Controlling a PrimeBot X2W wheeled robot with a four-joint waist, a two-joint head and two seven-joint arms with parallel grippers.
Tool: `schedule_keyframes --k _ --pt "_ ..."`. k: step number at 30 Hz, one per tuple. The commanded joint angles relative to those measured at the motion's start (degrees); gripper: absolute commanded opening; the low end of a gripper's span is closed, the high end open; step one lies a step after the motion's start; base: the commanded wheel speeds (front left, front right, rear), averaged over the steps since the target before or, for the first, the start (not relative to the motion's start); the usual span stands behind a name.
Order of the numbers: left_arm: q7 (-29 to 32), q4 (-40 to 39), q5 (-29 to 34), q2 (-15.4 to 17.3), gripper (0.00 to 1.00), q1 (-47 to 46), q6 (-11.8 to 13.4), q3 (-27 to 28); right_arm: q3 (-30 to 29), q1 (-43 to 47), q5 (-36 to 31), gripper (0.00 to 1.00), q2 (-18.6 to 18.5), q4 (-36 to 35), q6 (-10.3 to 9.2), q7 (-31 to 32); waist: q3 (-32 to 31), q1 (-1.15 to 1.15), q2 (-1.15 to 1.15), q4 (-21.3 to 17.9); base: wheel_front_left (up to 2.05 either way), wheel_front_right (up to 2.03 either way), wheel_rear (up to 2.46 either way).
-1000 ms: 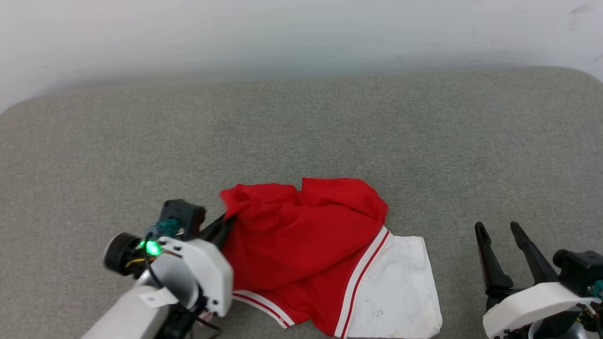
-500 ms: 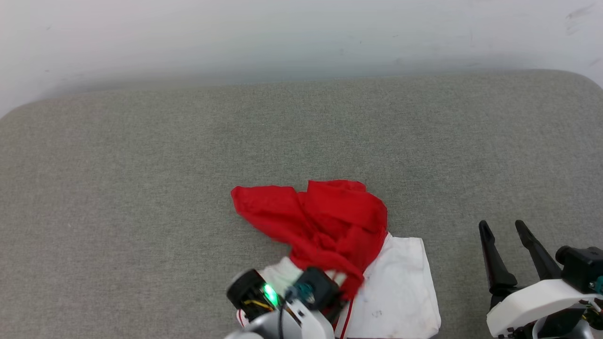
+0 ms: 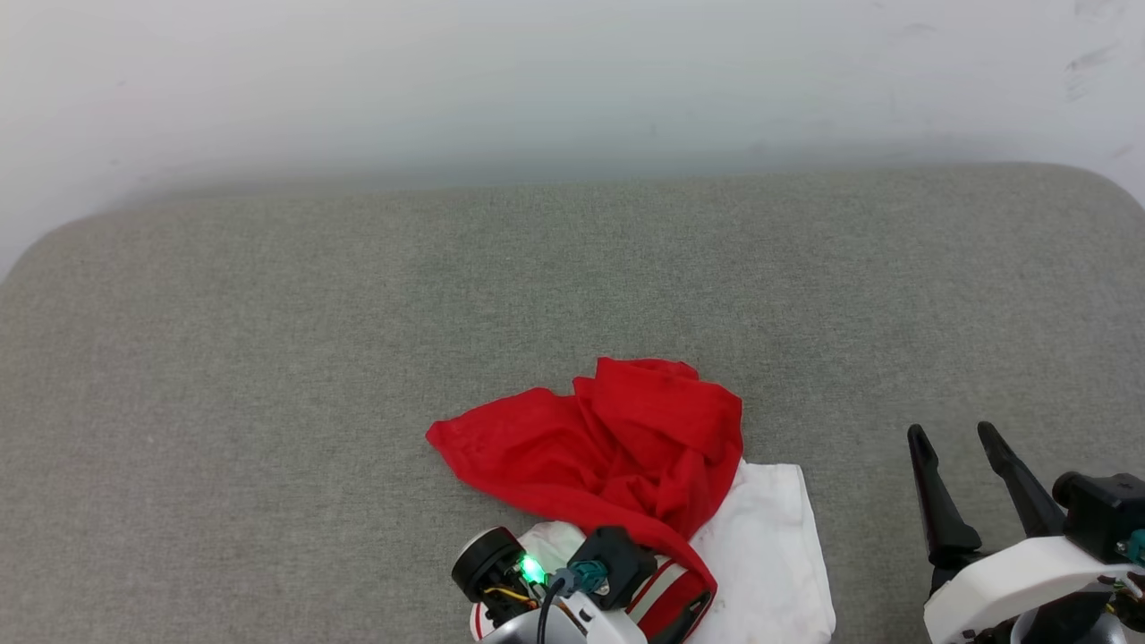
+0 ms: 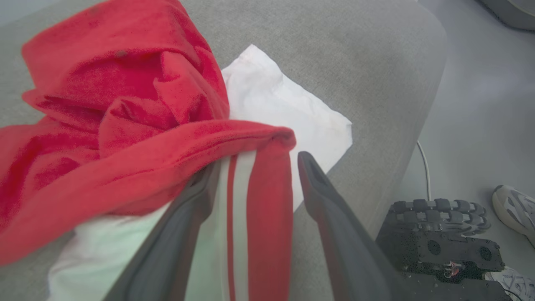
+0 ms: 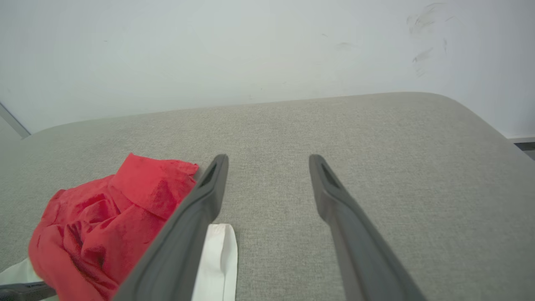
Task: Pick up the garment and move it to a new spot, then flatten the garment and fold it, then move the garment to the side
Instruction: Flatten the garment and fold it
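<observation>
The garment (image 3: 617,447), bright red with a white sleeve (image 3: 769,537), lies bunched near the front edge of the grey cushion (image 3: 358,313). My left wrist (image 3: 572,581) sits low at the garment's near side, partly over the cloth. In the left wrist view my left gripper (image 4: 257,161) is open, and the red-and-white striped trim (image 4: 238,200) lies loosely between the fingers, with red cloth (image 4: 117,104) draped over the left finger (image 4: 196,196). My right gripper (image 3: 950,434) stands open to the garment's right, holding nothing, with the garment (image 5: 104,209) left of it and the fingertips (image 5: 267,161) over bare cushion.
A pale wall (image 3: 572,80) rises behind the cushion. The left wrist view shows the cushion's rounded edge (image 4: 422,83), with floor beyond, a white cable (image 4: 424,167), a pale shoe (image 4: 516,209) and a dark machine base (image 4: 439,234).
My left gripper swept from the garment's left edge to its near middle, dragging the red cloth over itself into a bunch. The camera tilted slightly. The right gripper stayed still.
</observation>
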Motion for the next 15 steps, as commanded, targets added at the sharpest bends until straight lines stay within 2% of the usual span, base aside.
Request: schedule_keyframes --k 1,7,15 --pt "-1.3 -1.2 0.0 0.4 1.0 1.1 0.9 0.8 0.0 0.8 -0.2 1.0 0.0 -0.4 -0.02 0.2 -1.1 0.0 0.0 -0.1 0.0 0.0 0.0" --pt "-1.8 -6.2 -0.7 3.6 1.0 2.7 3.8 3.2 -0.2 2.1 -0.2 1.0 0.0 -0.8 -0.02 0.9 -3.0 0.0 0.0 0.6 0.0 0.0 0.0" --pt "6.0 -11.5 -5.6 10.8 1.0 5.1 6.5 7.3 -0.4 3.4 0.7 1.0 0.0 -1.0 -0.02 1.5 -4.1 0.0 0.0 1.5 0.0 0.0 0.0"
